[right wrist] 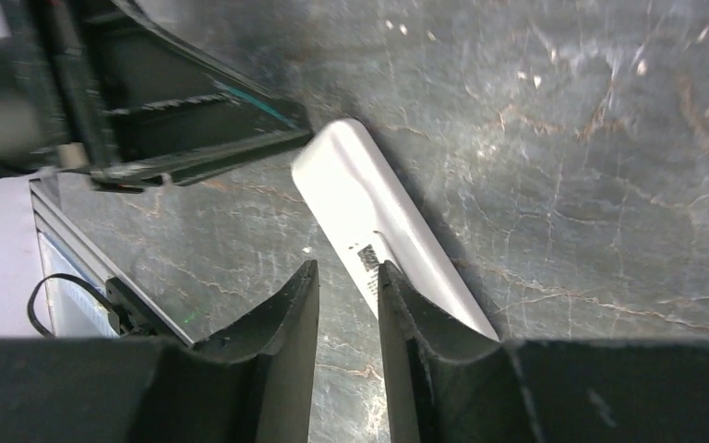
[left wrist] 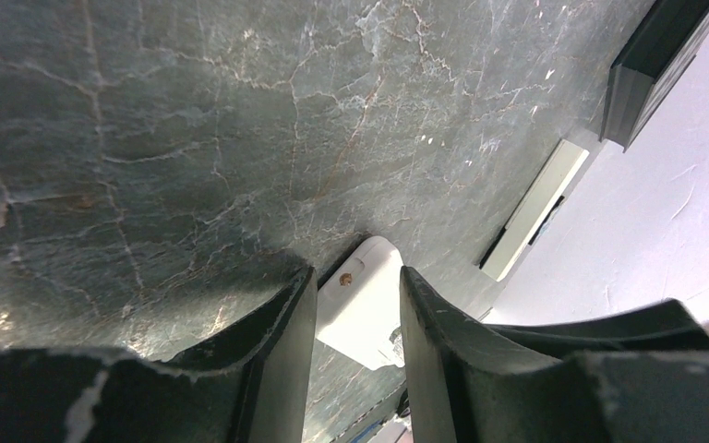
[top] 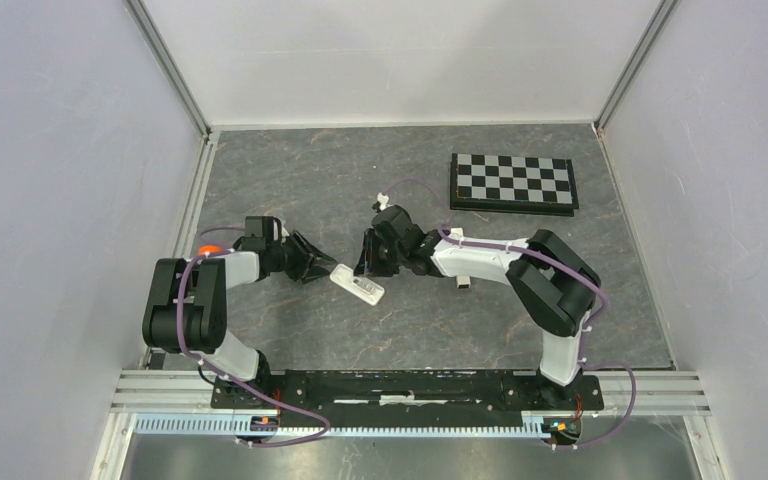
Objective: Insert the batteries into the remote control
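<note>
Grips white rounded plastic remote control [top: 357, 285] by its end in left gripper [top: 322, 270] jaws, mid-frame; poises right gripper [top: 368, 263] jaws slightly parted, empty; probably must fetch batteries next

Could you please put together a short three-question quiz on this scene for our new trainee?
1. True or false: the right tool holds a battery.
2. Which thing lies at the far right of the table? A) a chequered board B) a cup C) a sponge
3. What white thing sits between the jaws of the left tool?
Key: 1 false, nothing is between its jaws; 2 A; 3 the remote control.
</note>
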You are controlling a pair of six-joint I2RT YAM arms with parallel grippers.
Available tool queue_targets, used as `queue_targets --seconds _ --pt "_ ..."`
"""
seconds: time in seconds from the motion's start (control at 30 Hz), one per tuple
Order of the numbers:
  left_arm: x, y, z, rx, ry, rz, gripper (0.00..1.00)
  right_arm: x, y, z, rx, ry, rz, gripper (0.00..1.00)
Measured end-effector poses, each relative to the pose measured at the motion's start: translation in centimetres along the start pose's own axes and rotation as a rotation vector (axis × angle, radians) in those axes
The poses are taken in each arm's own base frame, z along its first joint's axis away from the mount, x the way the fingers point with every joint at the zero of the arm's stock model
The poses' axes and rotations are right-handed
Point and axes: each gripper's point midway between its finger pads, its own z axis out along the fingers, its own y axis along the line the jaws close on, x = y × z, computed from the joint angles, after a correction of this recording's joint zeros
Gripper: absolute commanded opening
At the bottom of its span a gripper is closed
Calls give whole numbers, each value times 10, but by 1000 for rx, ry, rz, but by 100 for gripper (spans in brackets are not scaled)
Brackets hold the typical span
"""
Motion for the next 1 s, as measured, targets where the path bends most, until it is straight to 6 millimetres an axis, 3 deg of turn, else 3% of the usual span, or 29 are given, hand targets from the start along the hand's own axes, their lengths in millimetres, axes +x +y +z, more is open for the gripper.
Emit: queue_targets --seconds 0.17,0.27,0.63,0.73,0.87,1.0 --pt "7 3 -1 5 13 -9 43 -23 17 -24 -47 -93 -66 38" --pt "13 4 -3 18 18 -22 42 -28 14 -38 -40 -125 -86 40" --pt "52 8 -6 34 105 -18 43 -17 -52 -57 170 -55 -94 55" --pt "59 8 -7 33 119 -12 43 -11 -57 -59 182 -26 -95 53" --pt "62 9 -7 34 125 -11 43 -4 -53 -60 157 6 -94 42" --pt "64 9 -8 32 133 -15 43 0 -49 -60 136 26 -91 39"
